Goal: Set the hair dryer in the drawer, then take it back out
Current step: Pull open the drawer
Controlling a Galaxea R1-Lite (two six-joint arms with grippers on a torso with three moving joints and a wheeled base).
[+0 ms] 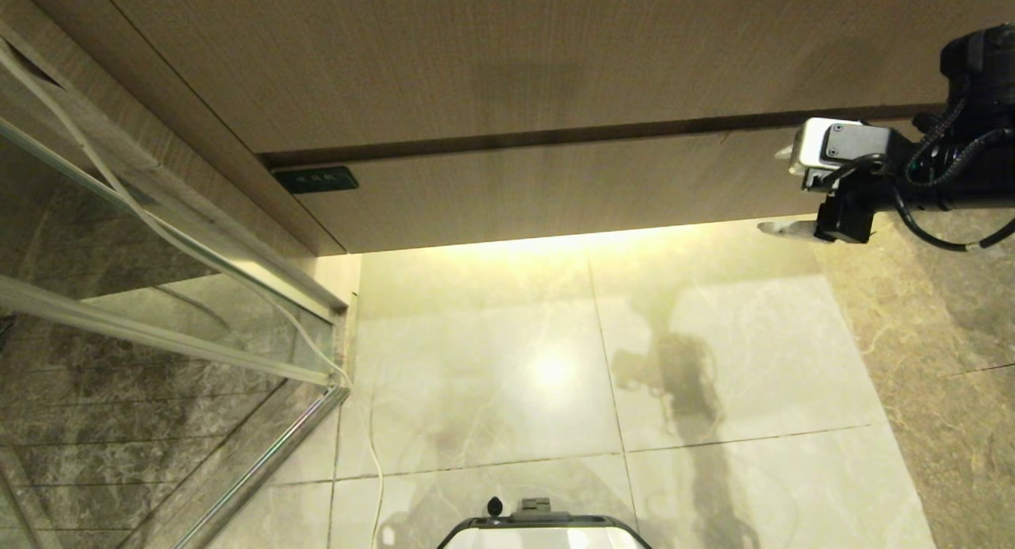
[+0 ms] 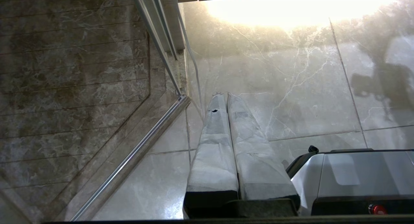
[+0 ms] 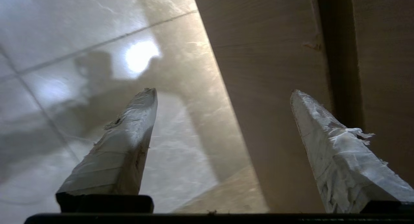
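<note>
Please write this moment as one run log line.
drawer: closed | hair dryer: not visible | right end effector: open, empty, at drawer front | left end effector: shut, parked over floor

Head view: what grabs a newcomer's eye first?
The closed drawer with its dark label runs across the upper part, a bright strip of light glowing on the floor tiles under it. The right gripper stands open at the drawer's right end, empty. No hair dryer shows; the left gripper hangs shut over the floor.

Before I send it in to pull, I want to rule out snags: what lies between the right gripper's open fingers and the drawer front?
Nothing: in the right wrist view the right gripper faces the shut drawer across bare space.
</note>
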